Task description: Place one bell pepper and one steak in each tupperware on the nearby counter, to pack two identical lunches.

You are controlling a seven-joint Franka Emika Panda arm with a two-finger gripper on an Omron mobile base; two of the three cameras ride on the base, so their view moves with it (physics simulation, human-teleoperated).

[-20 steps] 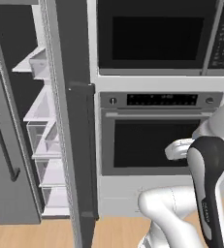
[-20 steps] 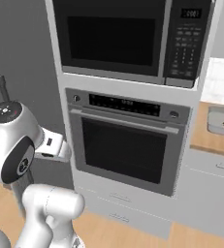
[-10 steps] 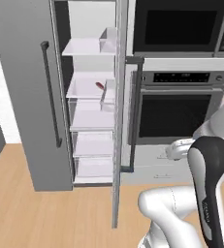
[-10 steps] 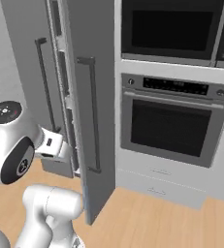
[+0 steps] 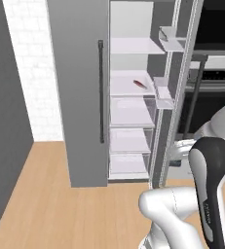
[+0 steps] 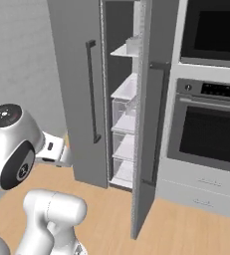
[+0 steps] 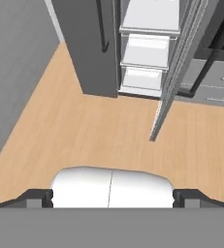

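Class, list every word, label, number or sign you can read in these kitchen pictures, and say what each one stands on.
No text can be read.
Oven control panel: small pale marks, too blurred to read.
Robot's round joint cap: a tiny mark, too small to read.
Fridge, its shelves and the floor: no writing.

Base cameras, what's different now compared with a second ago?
The base has swung to the left, so the whole picture shifted: the ovens slid off to the right and the open fridge now sits in the middle, shelves facing the camera, a small red item on one. Nothing was grasped or released. The fridge door stays open and the end effector stays open and empty.
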